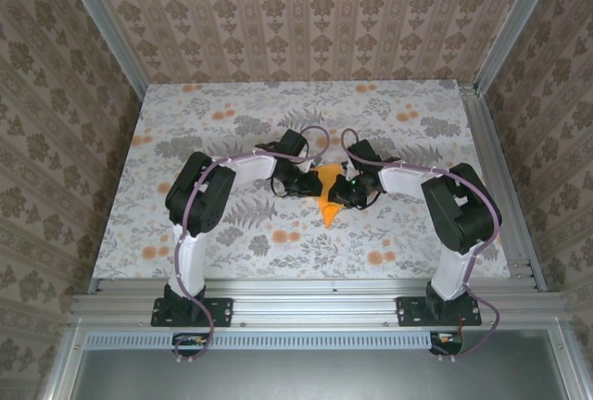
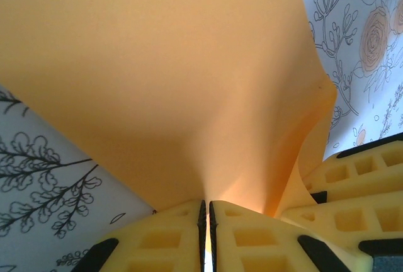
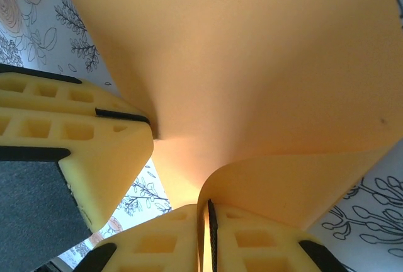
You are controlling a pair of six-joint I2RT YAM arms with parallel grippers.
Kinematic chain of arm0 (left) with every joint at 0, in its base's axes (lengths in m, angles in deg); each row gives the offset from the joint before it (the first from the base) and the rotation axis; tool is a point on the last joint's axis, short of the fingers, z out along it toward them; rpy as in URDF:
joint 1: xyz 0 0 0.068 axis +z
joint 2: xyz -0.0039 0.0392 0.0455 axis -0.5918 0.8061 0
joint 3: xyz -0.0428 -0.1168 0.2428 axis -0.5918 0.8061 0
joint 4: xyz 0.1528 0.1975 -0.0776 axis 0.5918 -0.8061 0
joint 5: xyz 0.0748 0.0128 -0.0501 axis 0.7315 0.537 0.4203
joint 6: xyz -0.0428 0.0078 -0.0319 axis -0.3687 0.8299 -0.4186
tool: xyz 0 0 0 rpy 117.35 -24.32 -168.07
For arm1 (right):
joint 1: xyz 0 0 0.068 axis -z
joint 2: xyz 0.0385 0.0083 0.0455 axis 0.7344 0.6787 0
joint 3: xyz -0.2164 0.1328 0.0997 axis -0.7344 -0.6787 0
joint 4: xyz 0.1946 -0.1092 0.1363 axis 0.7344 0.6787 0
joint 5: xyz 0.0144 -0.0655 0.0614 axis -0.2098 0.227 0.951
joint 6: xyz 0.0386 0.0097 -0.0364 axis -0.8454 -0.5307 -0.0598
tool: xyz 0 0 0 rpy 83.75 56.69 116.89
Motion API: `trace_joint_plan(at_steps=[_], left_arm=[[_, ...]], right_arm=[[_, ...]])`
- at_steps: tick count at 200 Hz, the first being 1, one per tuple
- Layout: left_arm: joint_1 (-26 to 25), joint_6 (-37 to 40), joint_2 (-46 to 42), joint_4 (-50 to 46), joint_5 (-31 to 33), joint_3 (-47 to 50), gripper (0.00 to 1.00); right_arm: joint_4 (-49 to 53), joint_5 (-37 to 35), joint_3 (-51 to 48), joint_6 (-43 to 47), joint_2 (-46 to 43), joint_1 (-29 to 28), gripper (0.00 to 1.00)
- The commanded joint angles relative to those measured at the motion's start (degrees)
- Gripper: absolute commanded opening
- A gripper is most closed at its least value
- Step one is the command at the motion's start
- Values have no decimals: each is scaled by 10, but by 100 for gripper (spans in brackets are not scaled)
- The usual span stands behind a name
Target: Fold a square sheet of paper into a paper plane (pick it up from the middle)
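The square sheet of paper [image 1: 328, 204] is bright orange and hangs bent above the middle of the table, held between both arms. My left gripper [image 1: 310, 181] is shut on its left side, with the sheet [image 2: 176, 83] fanning out from the closed jaws [image 2: 206, 204]. My right gripper [image 1: 341, 192] is shut on the right side, where a curled edge of the sheet [image 3: 252, 64] runs into its closed jaws [image 3: 206, 208]. The two grippers sit almost against each other. The right one's yellow fingers [image 2: 352, 190] show in the left wrist view, and the left one's fingers [image 3: 75, 127] show in the right wrist view.
A floral-print cloth covers the table [image 1: 232, 233]. Patterned walls close it in at the back and on both sides, with metal posts in the corners. An aluminium rail [image 1: 306, 289] carrying both arm bases runs along the near edge.
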Motion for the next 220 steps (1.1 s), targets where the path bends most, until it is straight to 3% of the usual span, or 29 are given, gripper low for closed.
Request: trace_joint_plan(at_steps=[1, 220], left_arm=[[-4, 14, 17, -3, -9, 5, 14], [-6, 13, 23, 1, -18, 9, 14]], right_arm=[[14, -15, 12, -6, 14, -4, 16], [17, -26, 25, 4, 43, -14, 20]])
